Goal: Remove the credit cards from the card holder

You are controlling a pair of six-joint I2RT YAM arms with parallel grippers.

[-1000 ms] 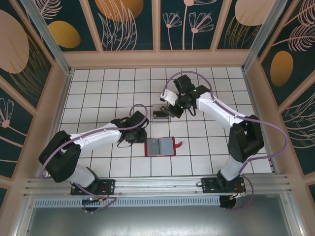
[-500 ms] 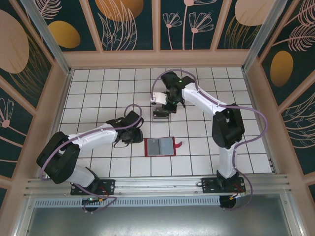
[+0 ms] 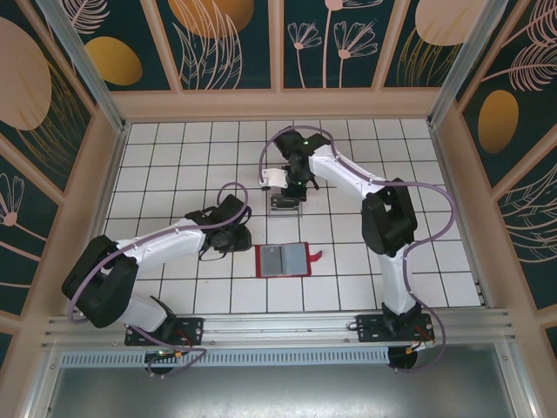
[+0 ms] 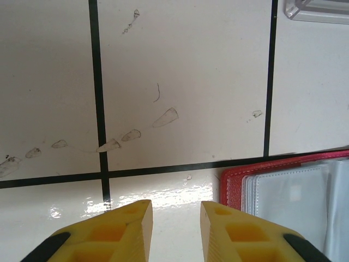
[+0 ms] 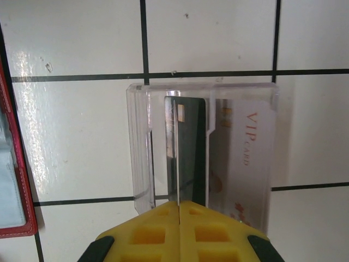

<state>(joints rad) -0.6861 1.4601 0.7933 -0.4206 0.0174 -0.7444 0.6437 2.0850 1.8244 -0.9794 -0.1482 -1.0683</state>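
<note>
Now farther left, right pincer (image 5: 179, 203) with card (image 5: 191, 153)

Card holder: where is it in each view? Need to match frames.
Top external: the card holder lies open at centre, on the arm-base side of the clear tray.
Left wrist: card holder in the lower right corner; tray corner at upper right.
Right wrist: card holder at the left edge; tray at centre.
Shared landmark: the clear tray.
</note>
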